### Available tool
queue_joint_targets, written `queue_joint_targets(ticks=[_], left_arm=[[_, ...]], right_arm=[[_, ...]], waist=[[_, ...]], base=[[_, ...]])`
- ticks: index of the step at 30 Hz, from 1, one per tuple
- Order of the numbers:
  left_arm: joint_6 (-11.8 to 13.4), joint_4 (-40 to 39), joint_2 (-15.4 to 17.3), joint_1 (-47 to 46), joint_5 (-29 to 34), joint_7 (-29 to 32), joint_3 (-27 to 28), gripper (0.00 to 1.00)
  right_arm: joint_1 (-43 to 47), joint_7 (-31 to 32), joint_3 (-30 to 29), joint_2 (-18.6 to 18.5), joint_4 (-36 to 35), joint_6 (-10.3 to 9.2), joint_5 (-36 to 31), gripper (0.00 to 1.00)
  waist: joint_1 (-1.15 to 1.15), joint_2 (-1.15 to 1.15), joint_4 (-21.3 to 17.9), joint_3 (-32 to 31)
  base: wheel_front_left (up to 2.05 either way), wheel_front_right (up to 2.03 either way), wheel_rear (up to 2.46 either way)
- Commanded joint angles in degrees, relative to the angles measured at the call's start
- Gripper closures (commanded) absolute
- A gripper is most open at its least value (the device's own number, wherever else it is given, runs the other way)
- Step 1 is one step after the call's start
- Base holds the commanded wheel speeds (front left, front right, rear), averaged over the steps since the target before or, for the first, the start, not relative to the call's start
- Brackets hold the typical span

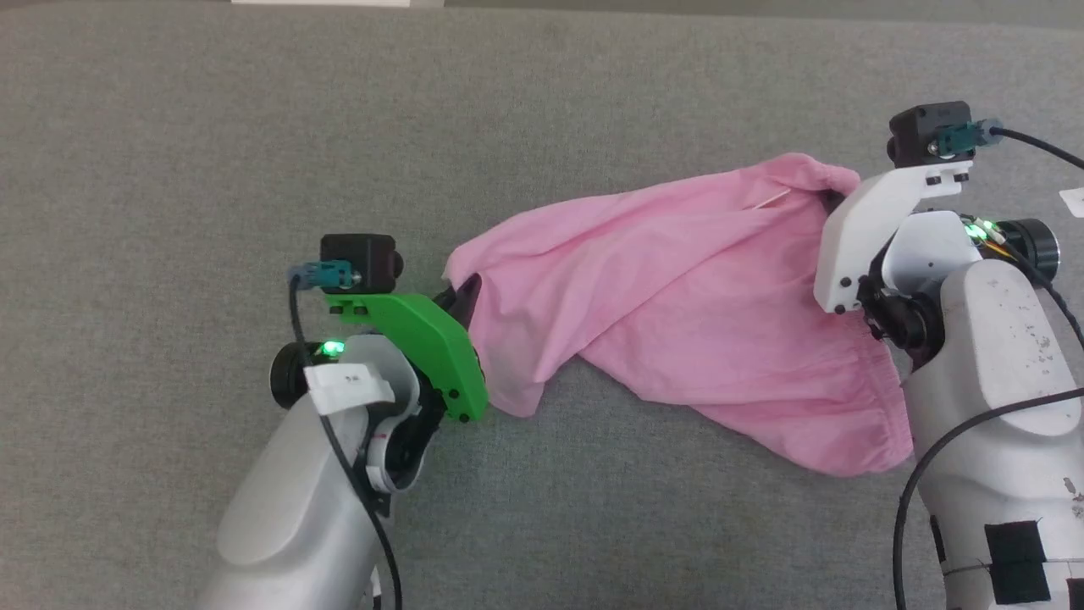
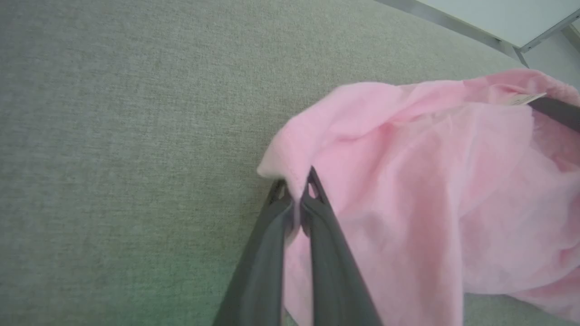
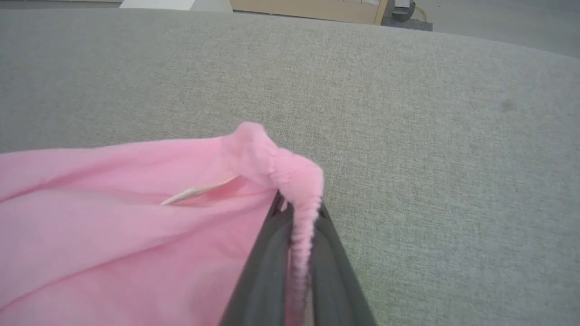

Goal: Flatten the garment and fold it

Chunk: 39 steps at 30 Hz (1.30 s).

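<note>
Pink garment [image 1: 677, 305] lies crumpled on grey table [image 1: 169, 127], slack between left gripper [image 1: 464, 298] at its left end and right gripper [image 1: 834, 203] at its far right corner.

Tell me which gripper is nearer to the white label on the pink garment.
Right. The right gripper pinches the waistband just beside the label; the left gripper grips the opposite end of the garment.
</note>
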Motion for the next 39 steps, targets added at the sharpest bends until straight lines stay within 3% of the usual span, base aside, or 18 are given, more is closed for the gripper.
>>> queue_joint_targets(ticks=[1, 5, 8, 13, 16, 21, 28, 33, 39], left_arm=[[-0.6, -0.5, -0.1, -0.3, -1.3, -0.4, 0.9, 1.00], [-1.4, -1.9, 0.2, -3.3, -4.9, 0.4, 4.2, 1.00], [-1.7, -1.7, 1.9, -8.4, -6.4, 2.1, 6.8, 1.00], [-1.7, 2.3, 6.0, -19.9, -5.3, 4.7, 9.0, 1.00], [-1.7, 7.2, 8.8, -27.7, -2.1, 5.5, 8.4, 1.00], [-1.4, 14.4, 9.9, -38.3, 1.5, 1.9, 8.4, 1.00], [-2.7, 19.2, 10.5, -47.4, 4.9, -12.4, 9.7, 1.00], [-4.7, 21.3, 10.1, -49.8, 5.0, -20.1, 10.5, 1.00], [-7.5, 23.5, 9.0, -45.1, 3.5, -20.8, 9.2, 1.00]], right_arm=[[-0.9, -0.1, 0.5, 0.0, -0.6, -0.08, 1.6, 1.00], [-2.8, 2.5, 1.8, 0.0, -3.4, -0.08, 7.0, 1.00], [-6.3, 6.5, 1.4, 0.0, -5.3, -0.08, 14.5, 1.00], [-15.6, 10.2, -0.2, 0.0, -5.9, -0.08, 20.1, 1.00], [-22.3, 7.9, 1.0, 0.0, -4.2, -0.08, 17.3, 1.00], [-31.6, 1.0, 1.8, 0.0, 1.2, -0.08, 14.6, 1.00], [-41.4, -11.6, 2.2, 0.0, 8.2, -0.08, 14.0, 1.00], [-44.1, -19.0, 2.8, 0.0, 12.0, -0.08, 16.1, 1.00], [-38.3, -21.9, 8.5, 0.0, 13.3, -0.08, 22.3, 1.00]], waist=[[0.00, 0.41, -0.2, -1.9], [0.00, 0.41, -0.4, -4.3], [0.00, 0.41, -0.6, -5.1], [0.00, 0.41, -1.0, -4.3], [0.00, 0.41, -1.4, -2.8], [0.00, 0.41, -1.8, 0.1], [0.00, 0.41, -1.1, 3.9], [0.00, 0.41, 0.1, 5.0], [0.00, 0.41, 1.9, 3.8]], base=[[0.00, 0.00, 0.00], [0.00, 0.00, 0.00], [0.00, 0.00, 0.00], [0.00, 0.00, 0.00], [0.00, 0.00, 0.00], [0.00, 0.00, 0.00], [0.00, 0.00, 0.00], [0.00, 0.00, 0.00], [0.00, 0.00, 0.00]])
